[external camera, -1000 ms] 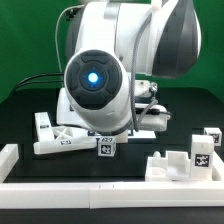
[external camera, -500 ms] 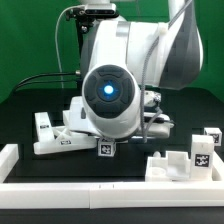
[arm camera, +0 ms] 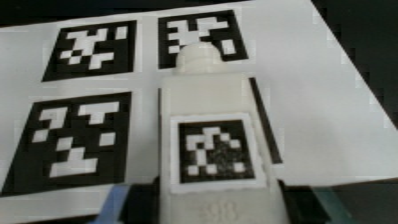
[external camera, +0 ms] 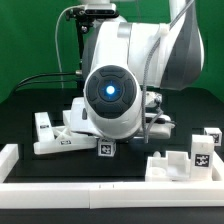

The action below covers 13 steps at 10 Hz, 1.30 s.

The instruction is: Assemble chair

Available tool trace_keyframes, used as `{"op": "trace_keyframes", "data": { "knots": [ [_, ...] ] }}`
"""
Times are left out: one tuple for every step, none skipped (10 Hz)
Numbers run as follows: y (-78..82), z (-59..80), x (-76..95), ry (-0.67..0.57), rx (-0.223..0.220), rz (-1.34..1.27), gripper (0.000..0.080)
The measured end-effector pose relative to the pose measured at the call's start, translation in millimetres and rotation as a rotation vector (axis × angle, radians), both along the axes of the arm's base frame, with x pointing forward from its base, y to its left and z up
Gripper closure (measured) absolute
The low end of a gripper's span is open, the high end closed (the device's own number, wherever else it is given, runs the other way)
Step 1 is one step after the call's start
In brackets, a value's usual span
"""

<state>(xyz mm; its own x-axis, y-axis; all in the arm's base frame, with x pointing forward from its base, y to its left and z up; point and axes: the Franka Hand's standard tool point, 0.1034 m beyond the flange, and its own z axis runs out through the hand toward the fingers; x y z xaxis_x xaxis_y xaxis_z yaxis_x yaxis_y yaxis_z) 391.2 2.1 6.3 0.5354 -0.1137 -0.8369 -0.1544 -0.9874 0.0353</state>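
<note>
In the wrist view my gripper (arm camera: pixel 217 206) is shut on a white chair bar (arm camera: pixel 214 90) that carries a black-and-white tag (arm camera: pixel 217 150). The bar points away from the jaws, over the marker board (arm camera: pixel 329 70) and its four tags. One bluish finger (arm camera: pixel 111 206) shows at each side of the bar. In the exterior view the arm (external camera: pixel 115 95) hides the gripper and the held bar. Other white chair parts lie on the black table: a long piece (external camera: pixel 50 138) at the exterior view's left, a small tagged cube (external camera: pixel 106 149), and a notched panel (external camera: pixel 175 166) with a tagged block (external camera: pixel 201 152) at the right.
A low white border rail (external camera: pixel 100 194) runs along the front of the table, with a corner post (external camera: pixel 8 160) at the exterior view's left. Another tagged white piece (external camera: pixel 213 135) sits at the far right edge. A green backdrop stands behind the table.
The arm's wrist has shifted toward the exterior view's right and a little lower since a second ago. It has hardly moved in the last half second.
</note>
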Motion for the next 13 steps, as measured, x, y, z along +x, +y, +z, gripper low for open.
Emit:
{"op": "trace_keyframes", "data": {
  "knots": [
    [2.5,7.2,6.2,-0.007,-0.003,-0.007,0.0510],
    [10.4,29.9,22.3,0.012,-0.013,-0.034,0.0510],
    [22.8,55.3,53.8,-0.029,-0.012,-0.074,0.0510],
    [23.8,76.2,77.0,-0.118,-0.009,-0.077,0.0510],
    [20.4,83.5,84.0,-0.184,-0.013,-0.084,0.0510],
    [22.5,75.5,84.9,-0.282,-0.025,-0.084,0.0510],
    [24.4,75.0,84.3,-0.333,-0.030,-0.082,0.0510],
    [27.4,76.1,93.2,-0.427,-0.040,-0.079,0.0510],
    [39.8,87.8,106.9,-0.505,-0.041,-0.078,0.0510],
    [45.4,106.0,130.3,-0.602,-0.031,-0.058,0.0510],
    [49.1,123.0,149.4,-0.740,-0.027,-0.032,0.0510],
    [49.4,126.2,144.3,-0.816,-0.031,-0.035,0.0510],
    [48.5,123.1,145.3,-0.872,-0.043,-0.038,0.0510]
  ]
}}
